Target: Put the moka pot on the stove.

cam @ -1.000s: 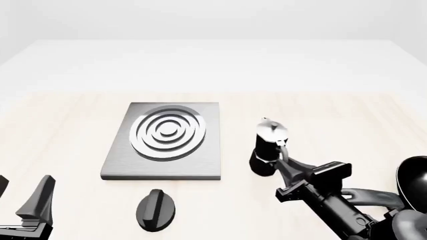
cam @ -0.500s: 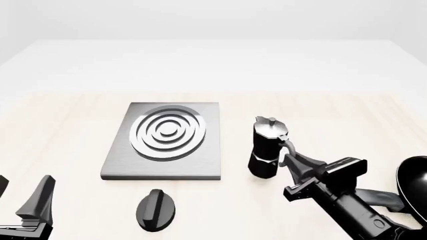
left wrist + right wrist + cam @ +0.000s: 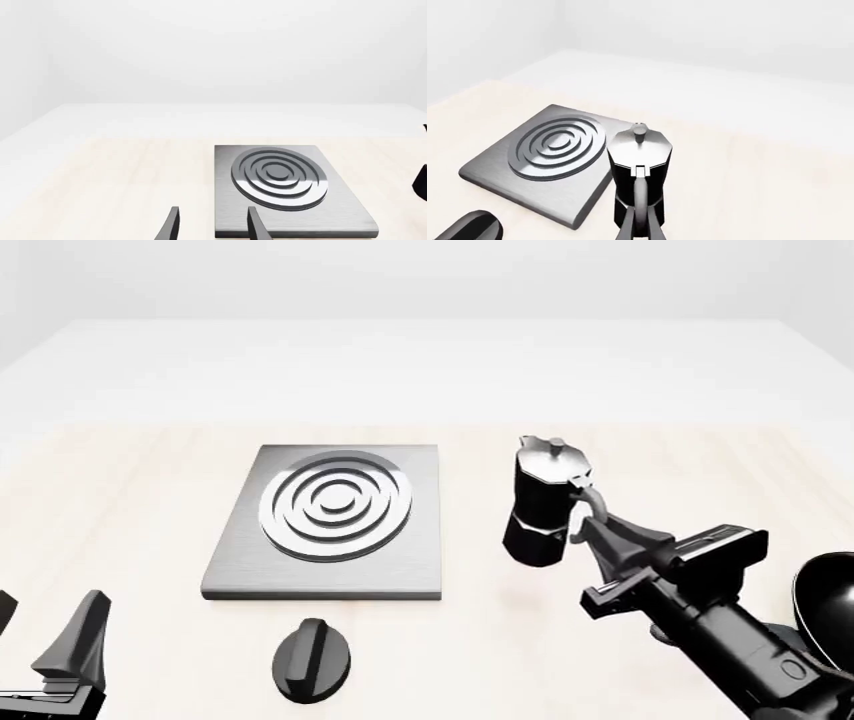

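**Spotter:** Left wrist view first. What do you have?

**Me:** My left hand [image 3: 212, 227] sits at the bottom of the frame, its two dark fingers parted with nothing between them. The stove [image 3: 347, 222] lies just beyond, centre-right: a brushed grey square plate with shiny concentric rings. Only part of the pot in this view, at the right edge.

**Spotter:** Front view?

**Me:** The moka pot [image 3: 541, 505] stands upright right of centre, just beside the stove's [image 3: 414, 570] right edge and apart from it. I judge it lifted slightly off the pale wooden table [image 3: 134, 490], though I can't be sure. My right hand [image 3: 598, 530] comes in from the lower right, closed on the curved handle. The pot is black and waisted with a silver lid and knob. So the stove lies left of the pot, and the right arm is far nearer. A flat black oval knob [image 3: 310, 658] rests below the stove.

**Spotter:** Right wrist view?

**Me:** The pot [image 3: 639, 165] fills the lower centre, handle facing me and pinched between the fingers. The stove [image 3: 500, 172] is at the left; its burner rings are where I need to carry the pot.
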